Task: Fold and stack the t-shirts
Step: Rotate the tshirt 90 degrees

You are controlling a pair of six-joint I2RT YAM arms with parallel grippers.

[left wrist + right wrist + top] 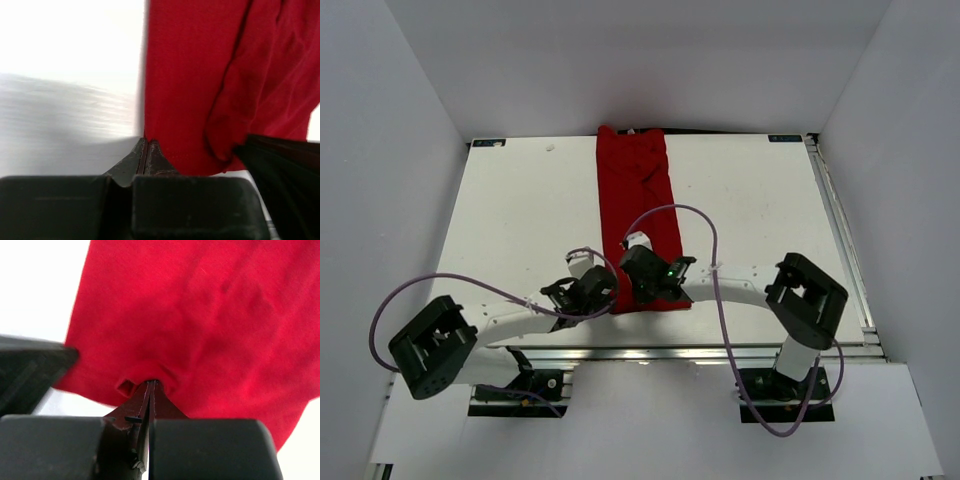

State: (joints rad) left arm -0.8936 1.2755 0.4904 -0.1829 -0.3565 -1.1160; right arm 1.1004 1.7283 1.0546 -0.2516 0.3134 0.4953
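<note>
The red t-shirt [638, 190] lies on the white table [520, 220] as a long narrow strip running from the far edge toward the arms. Both grippers are at its near end. My left gripper [612, 298] is shut, its tips [145, 140] meeting on the strip's near left corner [200, 90]. My right gripper [648, 298] is shut on the near hem, where the cloth [200, 315] puckers around its tips [152, 382]. Each wrist view shows the other gripper as a dark block at its edge, the right gripper [285, 170] and the left gripper [30, 370].
White walls enclose the table on three sides. A metal rail [840, 230] runs along the right edge and another along the near edge [700, 352]. Purple cables [710, 250] loop over both arms. Bare table lies left and right of the strip.
</note>
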